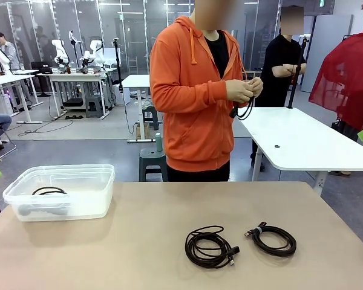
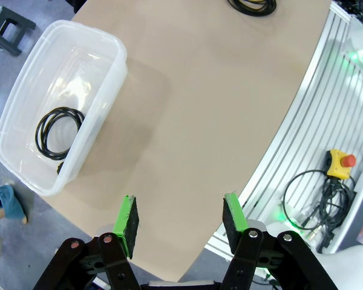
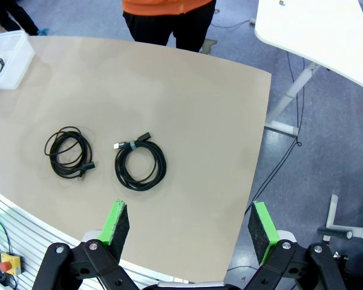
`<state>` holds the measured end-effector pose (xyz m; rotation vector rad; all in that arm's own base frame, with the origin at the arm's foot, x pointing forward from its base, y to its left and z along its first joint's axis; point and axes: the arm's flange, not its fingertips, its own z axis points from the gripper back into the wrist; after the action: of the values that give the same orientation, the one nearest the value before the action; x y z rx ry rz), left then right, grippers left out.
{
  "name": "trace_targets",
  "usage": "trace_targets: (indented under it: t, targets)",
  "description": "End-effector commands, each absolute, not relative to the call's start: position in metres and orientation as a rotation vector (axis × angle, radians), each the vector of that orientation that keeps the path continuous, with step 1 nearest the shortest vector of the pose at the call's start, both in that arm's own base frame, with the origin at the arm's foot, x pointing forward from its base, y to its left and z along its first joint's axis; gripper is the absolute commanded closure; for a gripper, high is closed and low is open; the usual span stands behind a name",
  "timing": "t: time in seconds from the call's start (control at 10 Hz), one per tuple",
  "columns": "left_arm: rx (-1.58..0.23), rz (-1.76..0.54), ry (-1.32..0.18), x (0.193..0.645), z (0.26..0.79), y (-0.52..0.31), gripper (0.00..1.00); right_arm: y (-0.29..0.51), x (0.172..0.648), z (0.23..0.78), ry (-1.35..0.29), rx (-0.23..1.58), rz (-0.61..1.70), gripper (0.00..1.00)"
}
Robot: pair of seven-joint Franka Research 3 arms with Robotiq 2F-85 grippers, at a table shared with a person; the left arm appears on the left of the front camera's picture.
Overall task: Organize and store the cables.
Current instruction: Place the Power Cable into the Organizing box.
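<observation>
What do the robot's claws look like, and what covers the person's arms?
The left gripper and the right gripper each have two black linked fingers with silver pivot pins, ending in flat green pads. The person's arms are in orange hoodie sleeves.

- Right gripper [image 3: 188, 212] hangs over the tan table [image 3: 199, 103], pads spread wide, nothing between them.
- Nearest cable [image 3: 161, 168], coiled, lies just ahead of the picture-left finger.
- Second cable [image 3: 86, 164] lies beside it, farther out that way.
- Clear bin [image 3: 15, 57] sits well ahead, same side.
</observation>
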<state>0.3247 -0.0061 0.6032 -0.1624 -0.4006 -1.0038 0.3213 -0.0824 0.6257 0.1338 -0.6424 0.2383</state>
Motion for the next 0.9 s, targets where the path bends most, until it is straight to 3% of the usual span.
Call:
trace_targets:
  t: [0.0,0.8]
  targets:
    - [-0.15,-0.99,-0.4,0.3239,0.6056,-0.006,0.29,-0.082,0.3209,0.626,-0.647,0.136,0.241,0.0]
    - [-0.15,-0.99,-0.4,0.3239,0.6056,-0.006,0.29,-0.082,0.3209,0.626,-0.647,0.136,0.241,0.0]
